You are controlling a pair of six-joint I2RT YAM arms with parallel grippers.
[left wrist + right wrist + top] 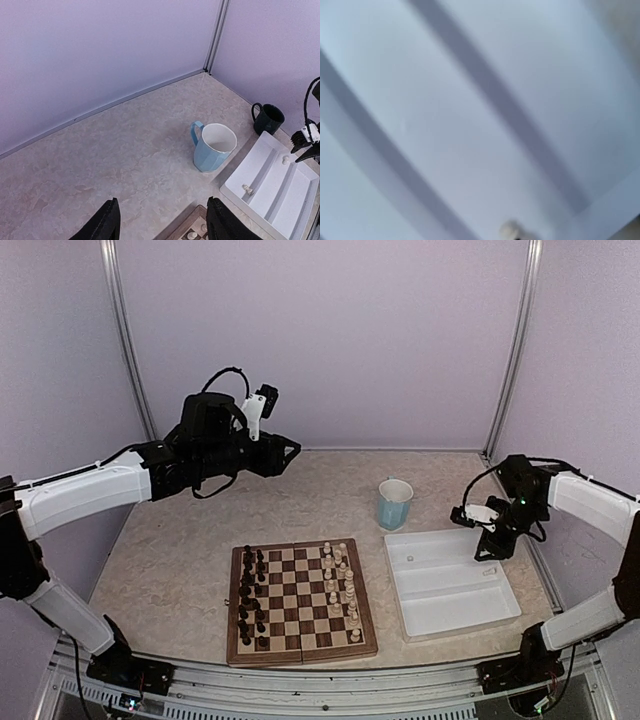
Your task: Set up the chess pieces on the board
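While the left gripper (288,453) hangs high in the upper left of the top view, its fingers (106,225) spread apart with nothing between them, it takes no part in the work below. At lower centre lies the board (293,600), with dark pieces (250,595) ranked down its two left files and white pieces (340,585) packed close down its two right files. Whether every square there is filled is too small to tell. Just above and right of the board stands a blue mug (394,503), and a dark mug (267,118) shows beyond it in the left wrist view. Further right sits the tray (450,590), where a stray piece (247,189) lies near its upper-left end and a lone piece (286,160) lies just beside the right gripper (490,548), which hovers low over the tray's upper right. Its own camera gives only blurred ribs and a scrap of white at the bottom edge, but its jaws are part open. The step looks like a pick from the tray. The danger, as I judge it, is that so tiny a piece gets nudged along a rib or pinched off-centre and drops on the way over. Set down among such crowded ranks, it or the fingers could also topple a neighbour.
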